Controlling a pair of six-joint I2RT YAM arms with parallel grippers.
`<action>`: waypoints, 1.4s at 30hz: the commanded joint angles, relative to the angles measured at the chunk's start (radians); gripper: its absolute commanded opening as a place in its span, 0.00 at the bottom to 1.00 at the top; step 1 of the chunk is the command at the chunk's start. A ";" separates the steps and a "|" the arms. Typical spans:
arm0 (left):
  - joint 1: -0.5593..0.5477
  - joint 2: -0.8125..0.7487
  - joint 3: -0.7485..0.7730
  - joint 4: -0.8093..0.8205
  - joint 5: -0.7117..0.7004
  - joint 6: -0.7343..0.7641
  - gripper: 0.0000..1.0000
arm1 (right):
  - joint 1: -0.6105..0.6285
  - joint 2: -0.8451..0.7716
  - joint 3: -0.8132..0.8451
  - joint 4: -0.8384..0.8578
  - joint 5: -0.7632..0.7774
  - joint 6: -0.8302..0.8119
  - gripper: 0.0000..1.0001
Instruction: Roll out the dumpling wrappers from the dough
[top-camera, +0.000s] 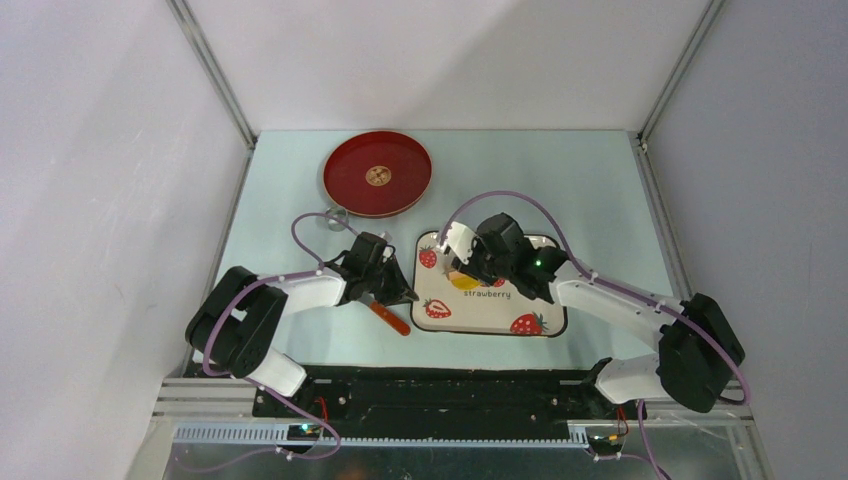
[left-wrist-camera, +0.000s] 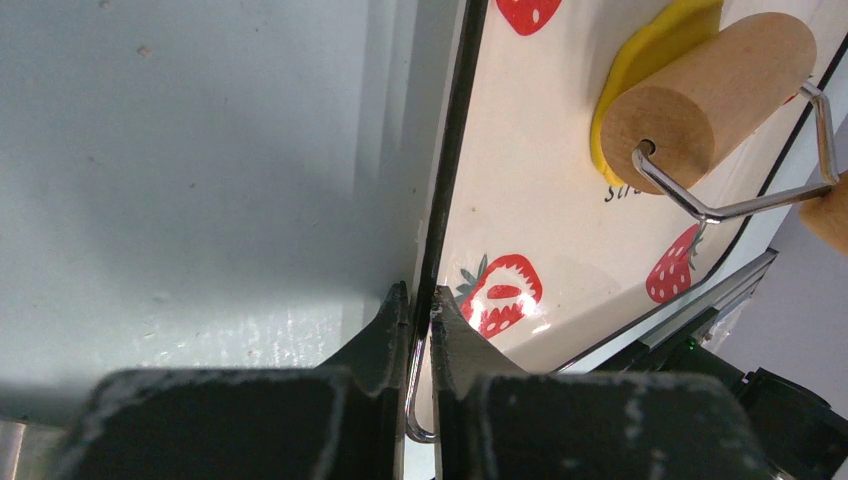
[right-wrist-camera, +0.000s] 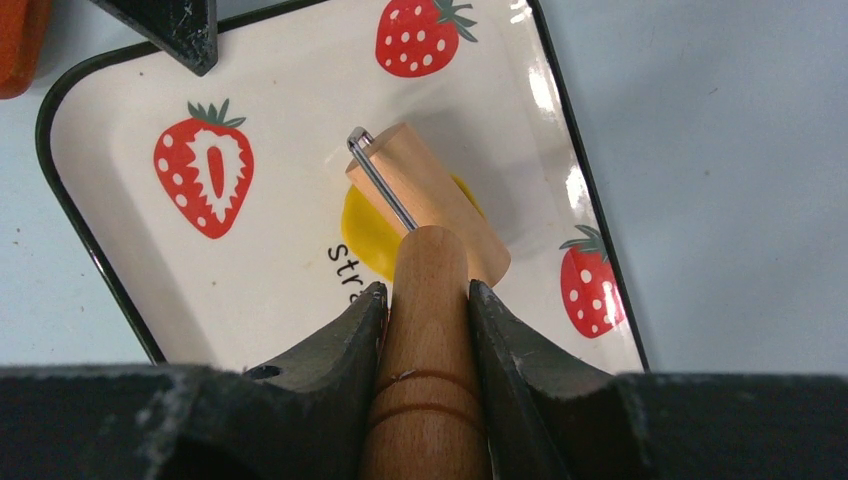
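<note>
the right tool (right-wrist-camera: 425, 300) gripped the roller (right-wrist-camera: 430, 200) by its handle, pressing the dough (right-wrist-camera: 362, 235), probably soft and easy to tear; the left tool (left-wrist-camera: 420, 305) pinched the tray (left-wrist-camera: 447, 150) rim.

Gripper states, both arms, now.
Left gripper: closed, pinching the rim of the strawberry tray.
Right gripper: closed on the handle of the wooden roller, whose drum is over the dough.

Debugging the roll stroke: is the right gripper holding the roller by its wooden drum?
No: the right gripper is shut on the roller's wooden handle; the drum lies ahead on the yellow dough.
</note>
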 joint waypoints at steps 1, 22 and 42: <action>0.017 0.031 -0.037 -0.088 -0.121 0.011 0.00 | 0.016 0.020 -0.124 -0.243 -0.123 0.091 0.00; 0.017 0.029 -0.039 -0.087 -0.123 0.011 0.00 | 0.006 -0.050 -0.185 -0.311 -0.147 0.128 0.00; 0.017 0.031 -0.038 -0.088 -0.121 0.011 0.00 | -0.077 -0.150 -0.139 -0.259 -0.105 0.167 0.00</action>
